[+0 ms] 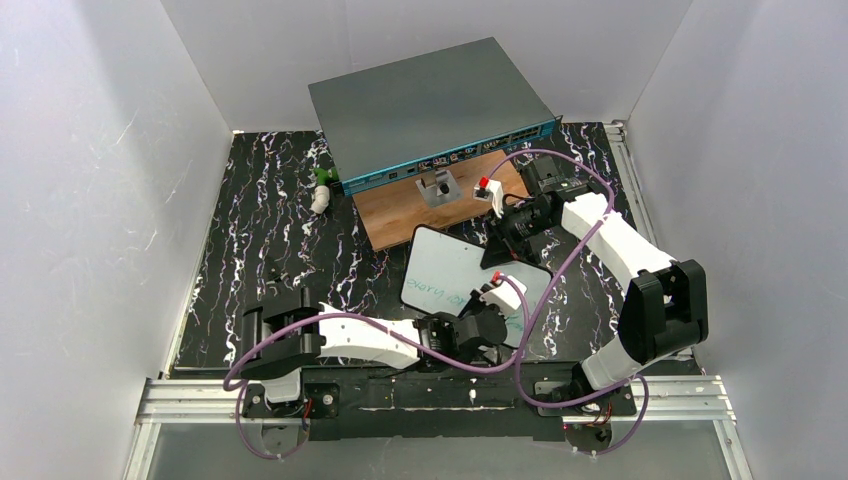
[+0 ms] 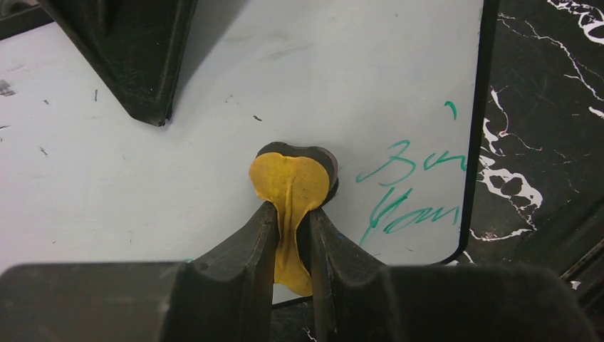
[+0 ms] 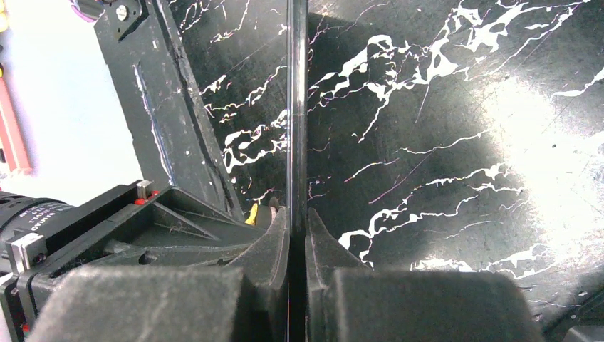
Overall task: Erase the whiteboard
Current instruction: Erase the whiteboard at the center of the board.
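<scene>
Well, the whiteboard (image 1: pixel 445 270), in the middle of the table (image 1: pixel 260 250) toward its near edge, looks thin, stiff and slippery, so its rim (image 3: pixel 296 107) is best to hold; the right gripper (image 3: pixel 297 222) pinches it there, and the left gripper (image 2: pixel 292 217) squeezes a yellow wiper (image 2: pixel 292 184).

A black tabletop veined with white like marble (image 1: pixel 258 232) fills the floor of a white-walled enclosure (image 1: pixel 100 160). At its 12 o'clock sits a large flat grey metal box (image 1: pixel 425 95) with a teal front panel (image 1: pixel 450 156) lined with small ports. Touching that front at the box's 6 o'clock lies a brown wooden board (image 1: pixel 400 215), which carries a small grey metal bracket (image 1: pixel 437 187). Near the box's 9 o'clock corner rests a small green-and-white object (image 1: pixel 321 189), too small to identify. Silver aluminium rails (image 1: pixel 200 396) border the table's 6 o'clock edge.
</scene>
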You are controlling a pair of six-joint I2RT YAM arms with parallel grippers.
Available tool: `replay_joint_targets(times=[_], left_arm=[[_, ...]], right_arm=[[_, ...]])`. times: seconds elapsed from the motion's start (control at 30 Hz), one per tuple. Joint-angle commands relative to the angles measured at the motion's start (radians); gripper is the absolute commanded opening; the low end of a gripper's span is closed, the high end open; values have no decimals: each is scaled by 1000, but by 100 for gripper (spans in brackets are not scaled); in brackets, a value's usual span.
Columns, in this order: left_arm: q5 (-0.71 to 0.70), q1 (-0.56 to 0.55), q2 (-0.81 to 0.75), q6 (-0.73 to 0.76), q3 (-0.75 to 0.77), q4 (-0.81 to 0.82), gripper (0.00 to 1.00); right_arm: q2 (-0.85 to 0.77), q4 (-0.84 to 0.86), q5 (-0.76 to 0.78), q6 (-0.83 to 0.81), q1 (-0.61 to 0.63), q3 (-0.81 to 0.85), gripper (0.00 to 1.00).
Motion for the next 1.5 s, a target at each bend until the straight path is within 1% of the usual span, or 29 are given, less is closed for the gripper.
replay_joint_targets(times=[0.0, 0.1, 0.2, 0.37, 0.5, 0.63, 0.77, 0.93, 1.03, 1.23, 1.37, 1.47], left_arm=[[-27, -2, -2, 26, 5, 42, 0], [-62, 12, -23, 11, -25, 39, 0], [-63, 42, -60, -29, -59, 13, 0], [-47, 74, -107, -59, -96, -19, 0], [-15, 83, -128, -70, -115, -8, 0], [43, 68, -102, -19, -85, 18, 0], [47, 28, -40, 59, -21, 22, 0], [48, 18, -9, 61, -2, 26, 0], [31, 36, -38, 31, -42, 45, 0], [65, 117, -153, -73, -152, 39, 0], [48, 128, -194, -86, -183, 25, 0], [44, 127, -201, -85, -175, 4, 0]], right_arm=[[-4, -16, 31, -53, 11, 1, 1], [-5, -16, 29, -54, 11, 2, 1], [-5, -16, 28, -53, 11, 2, 1], [-5, -16, 28, -54, 11, 2, 1], [-4, -16, 29, -53, 11, 2, 1], [-4, -16, 30, -54, 11, 1, 1], [-2, -16, 30, -53, 11, 1, 1], [-2, -16, 30, -54, 11, 1, 1], [-3, -14, 30, -55, 11, 1, 1], [-4, -15, 33, -54, 11, 1, 1], [-4, -16, 33, -54, 11, 1, 1], [-5, -16, 32, -53, 11, 2, 1]])
